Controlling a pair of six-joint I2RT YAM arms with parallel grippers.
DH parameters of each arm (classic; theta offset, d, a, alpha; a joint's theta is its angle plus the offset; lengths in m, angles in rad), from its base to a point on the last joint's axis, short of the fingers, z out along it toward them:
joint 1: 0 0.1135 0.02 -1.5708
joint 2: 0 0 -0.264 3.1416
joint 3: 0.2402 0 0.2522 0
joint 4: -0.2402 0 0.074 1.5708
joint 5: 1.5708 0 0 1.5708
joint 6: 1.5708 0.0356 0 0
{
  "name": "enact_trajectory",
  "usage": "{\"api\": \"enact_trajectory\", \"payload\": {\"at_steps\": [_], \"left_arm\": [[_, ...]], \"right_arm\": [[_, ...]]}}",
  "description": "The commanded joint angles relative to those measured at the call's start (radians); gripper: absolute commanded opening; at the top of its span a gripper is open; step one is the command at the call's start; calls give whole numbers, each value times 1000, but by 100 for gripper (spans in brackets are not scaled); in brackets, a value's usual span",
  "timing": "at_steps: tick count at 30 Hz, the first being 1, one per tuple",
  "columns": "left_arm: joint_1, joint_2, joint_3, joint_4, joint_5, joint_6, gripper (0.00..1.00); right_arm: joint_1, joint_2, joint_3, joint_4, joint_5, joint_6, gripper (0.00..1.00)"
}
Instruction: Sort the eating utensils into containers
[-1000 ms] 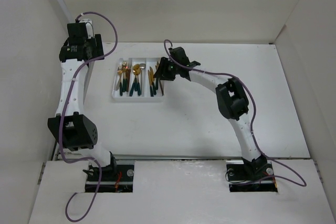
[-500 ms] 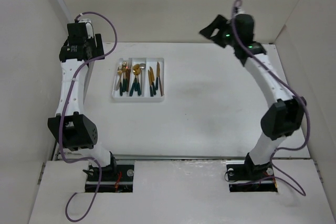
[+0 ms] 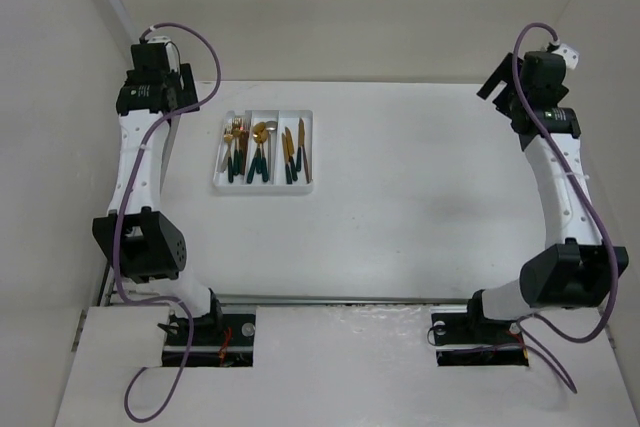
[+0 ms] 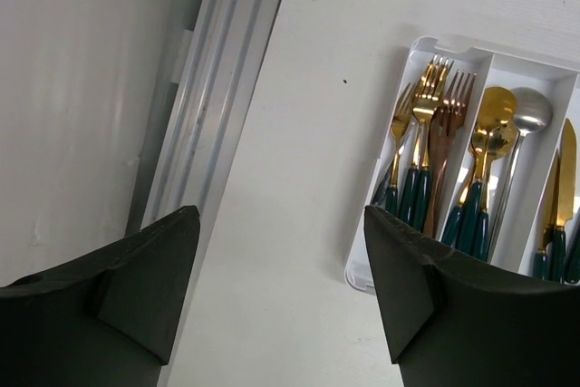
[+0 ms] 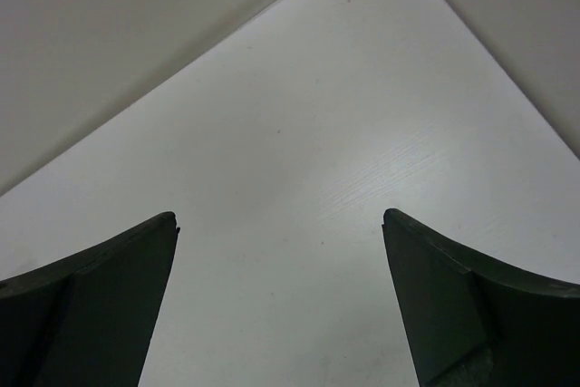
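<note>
Matte white tabletop (image 3: 400, 207), faintly scuffed, boxed in by plain pale walls (image 3: 330, 7) at the left, the far side and the right. Along the left edge, a pale ribbed rail (image 4: 217, 88) between surface and wall. Well over on the far left part of the tabletop, a shallow white tray (image 3: 260, 189) with three long compartments side by side, long axis running from the near side to the far wall, only slightly skewed. Inside, lying lengthwise: forks (image 3: 235, 142) in the left compartment, spoons (image 3: 262, 142) in the middle one, knives (image 3: 294, 152) in the right one. Gold and silver heads and blades pointing to the far wall, dark green handles pointing back to the arm bases. Left fingers (image 4: 145, 287) spread moderately apart with nothing between them, raised over the tabletop's left edge, just left of the tray, forks showing past the right one. Right fingers (image 5: 100, 287) spread wide, likewise gripping nothing, up at the far right corner, well apart from the tray, over bare white surface. Purple cables (image 3: 205, 52) looped along both arms.
</note>
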Motion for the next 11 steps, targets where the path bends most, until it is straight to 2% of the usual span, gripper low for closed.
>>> {"api": "enact_trajectory", "payload": {"at_steps": [1, 11], "left_arm": [[6, -3, 19, 14, 6, -26, 71], [6, -13, -10, 14, 34, -26, 71]], "right_arm": [[1, -67, -12, 13, 78, -37, 100], [1, -140, -69, 39, 26, -28, 100]]}}
